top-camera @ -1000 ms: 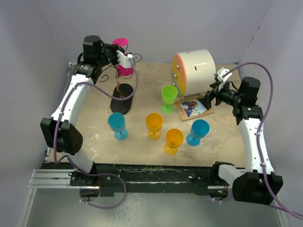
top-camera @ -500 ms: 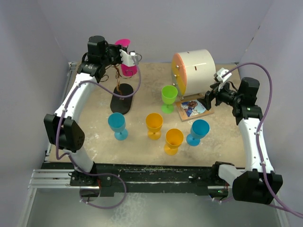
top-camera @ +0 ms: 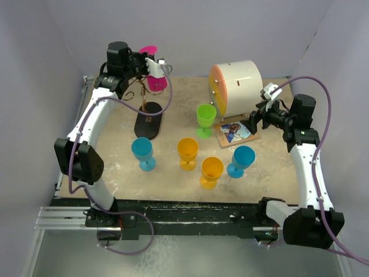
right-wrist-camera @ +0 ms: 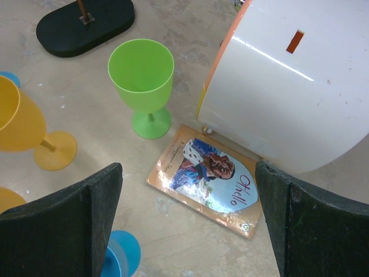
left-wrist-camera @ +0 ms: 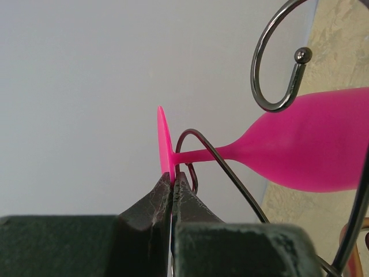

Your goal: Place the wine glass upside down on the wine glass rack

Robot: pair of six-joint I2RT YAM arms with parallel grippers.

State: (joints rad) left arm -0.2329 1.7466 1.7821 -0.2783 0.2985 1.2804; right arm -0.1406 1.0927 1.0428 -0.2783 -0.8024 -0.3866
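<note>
At the far-left corner of the surface, our left fingers [left-wrist-camera: 151, 203] pinch the foot of the pink wine glass [left-wrist-camera: 311, 147]. It is bowl-down, its stem seemingly inside a wire curl of the wine glass rack [left-wrist-camera: 271, 69]. We judge only the release is left. Our right fingers [right-wrist-camera: 75, 213] are spread and empty.

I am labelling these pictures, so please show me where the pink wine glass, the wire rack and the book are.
pink wine glass [left-wrist-camera: 311, 150], left wrist view, on its bowl.
wire rack [top-camera: 151, 128], top view, on its black oval base.
book [right-wrist-camera: 204, 179], right wrist view, on the cover picture.
</note>
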